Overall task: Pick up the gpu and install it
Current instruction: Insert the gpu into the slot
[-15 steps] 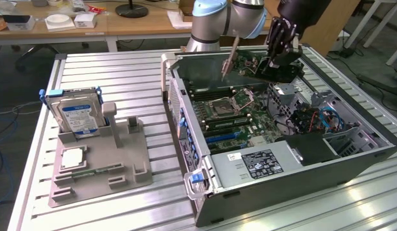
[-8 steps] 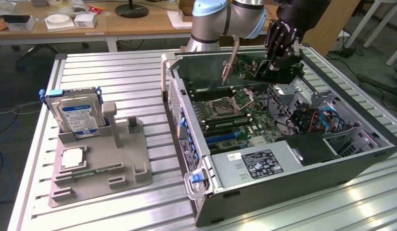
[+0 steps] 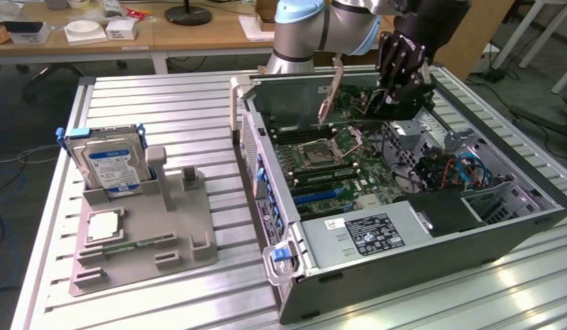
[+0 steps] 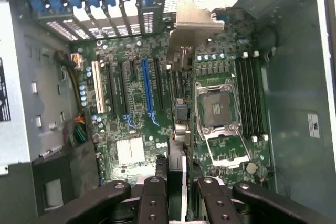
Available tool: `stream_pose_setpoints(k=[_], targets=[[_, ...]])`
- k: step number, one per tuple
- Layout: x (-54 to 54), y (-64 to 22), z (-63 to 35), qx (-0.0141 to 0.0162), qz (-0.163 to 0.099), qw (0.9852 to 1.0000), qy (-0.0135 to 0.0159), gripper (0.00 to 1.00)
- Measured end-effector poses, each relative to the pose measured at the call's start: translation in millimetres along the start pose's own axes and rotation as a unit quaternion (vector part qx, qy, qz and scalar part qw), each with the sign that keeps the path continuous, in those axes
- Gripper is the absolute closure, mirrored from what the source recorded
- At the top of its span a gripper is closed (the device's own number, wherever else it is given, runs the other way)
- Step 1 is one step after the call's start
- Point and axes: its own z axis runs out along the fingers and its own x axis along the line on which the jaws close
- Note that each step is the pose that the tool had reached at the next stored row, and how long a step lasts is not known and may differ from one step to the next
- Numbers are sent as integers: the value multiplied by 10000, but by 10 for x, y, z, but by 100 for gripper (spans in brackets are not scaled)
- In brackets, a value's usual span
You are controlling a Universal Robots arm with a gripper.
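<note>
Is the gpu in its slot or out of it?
Out: the gpu hangs in the fingers above the motherboard, the blue slot empty.

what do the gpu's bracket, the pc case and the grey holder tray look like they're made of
gpu bracket: pale bare sheet metal, dull sheen. Computer case: grey sheet metal, seemingly steel, with folded edges. Holder tray: matte grey plastic by its look, possibly moulded.
</note>
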Motion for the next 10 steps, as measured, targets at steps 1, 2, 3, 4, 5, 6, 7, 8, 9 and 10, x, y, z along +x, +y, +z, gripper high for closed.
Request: stream_pose_setpoints(k=[1, 2, 3, 4, 5, 6, 7, 8, 9, 10], targets=[[1, 0, 5, 10, -53, 10000, 1, 73], [4, -1, 8, 20, -86, 10000, -1, 73], [5, -2, 10, 27, -107, 9999, -15, 73], [6, -2, 13, 28, -128, 9999, -26, 73], [6, -1, 14, 27, -137, 9999, -27, 73], [6, -1, 15, 26, -139, 9999, -26, 73], [6, -1, 17, 26, -144, 9999, -27, 73], [7, -1, 19, 26, -149, 9999, -28, 73], [7, -1, 23, 25, -153, 9999, -29, 73], [7, -1, 25, 25, -158, 9999, -29, 73]])
